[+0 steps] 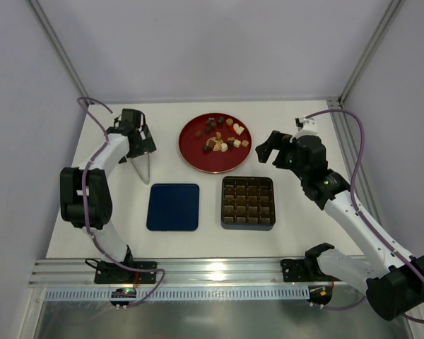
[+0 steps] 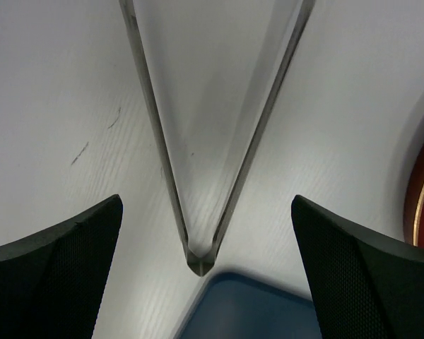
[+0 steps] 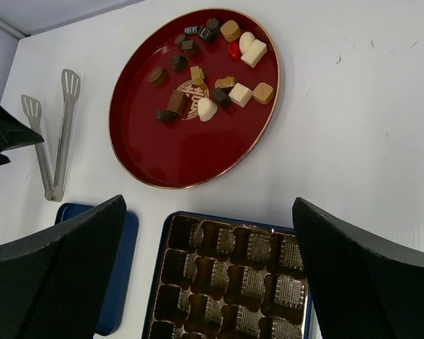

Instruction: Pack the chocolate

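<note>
Chocolate pieces [image 3: 208,70], brown, tan and cream-white, were scattered on a round red plate [image 3: 148,152].
Right gripper [image 3: 208,205], spread wide, was pointed at them, just ahead; left gripper [image 2: 206,203], equally wide, was centred over slim steel tongs [image 2: 155,127] lying lengthwise.

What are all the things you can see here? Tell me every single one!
chocolate: more than a dozen, dark brown, tan and cream-white, loose on the plate
plate: one, red, round, far middle of the table
tray: one, dark brown, its compartments empty, just near of the plate
lid: one, navy blue, flat, left of the tray
tongs: one pair, silver metal, lying left of the plate
table: one, white
left gripper: one, black, open over the tongs
right gripper: one, black, open, above the tray
</note>
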Robot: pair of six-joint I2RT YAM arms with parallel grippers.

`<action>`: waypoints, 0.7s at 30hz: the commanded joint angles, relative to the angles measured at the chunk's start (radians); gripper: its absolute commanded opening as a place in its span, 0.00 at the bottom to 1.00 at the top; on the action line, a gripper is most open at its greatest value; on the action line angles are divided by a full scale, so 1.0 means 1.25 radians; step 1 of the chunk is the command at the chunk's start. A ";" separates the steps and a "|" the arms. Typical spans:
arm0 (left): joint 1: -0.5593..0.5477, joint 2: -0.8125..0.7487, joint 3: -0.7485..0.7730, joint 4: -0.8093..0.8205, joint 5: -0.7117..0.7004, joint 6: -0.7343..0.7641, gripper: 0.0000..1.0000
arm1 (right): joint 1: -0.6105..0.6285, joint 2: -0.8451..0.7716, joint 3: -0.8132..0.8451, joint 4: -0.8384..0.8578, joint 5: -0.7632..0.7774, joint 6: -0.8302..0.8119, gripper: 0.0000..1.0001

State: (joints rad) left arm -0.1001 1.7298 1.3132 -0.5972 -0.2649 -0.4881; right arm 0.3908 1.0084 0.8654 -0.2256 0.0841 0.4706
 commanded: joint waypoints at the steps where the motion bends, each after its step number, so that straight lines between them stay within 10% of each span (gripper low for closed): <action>1: 0.030 0.042 0.022 0.048 0.013 0.008 1.00 | 0.005 -0.008 0.005 0.022 -0.033 -0.023 1.00; 21: 0.069 0.182 0.010 0.112 0.119 0.042 0.93 | 0.006 -0.019 -0.022 0.022 -0.040 -0.029 1.00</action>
State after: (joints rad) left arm -0.0200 1.9663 1.3426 -0.4828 -0.1471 -0.4290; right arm 0.3931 1.0046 0.8440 -0.2253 0.0376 0.4465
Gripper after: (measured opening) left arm 0.930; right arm 0.996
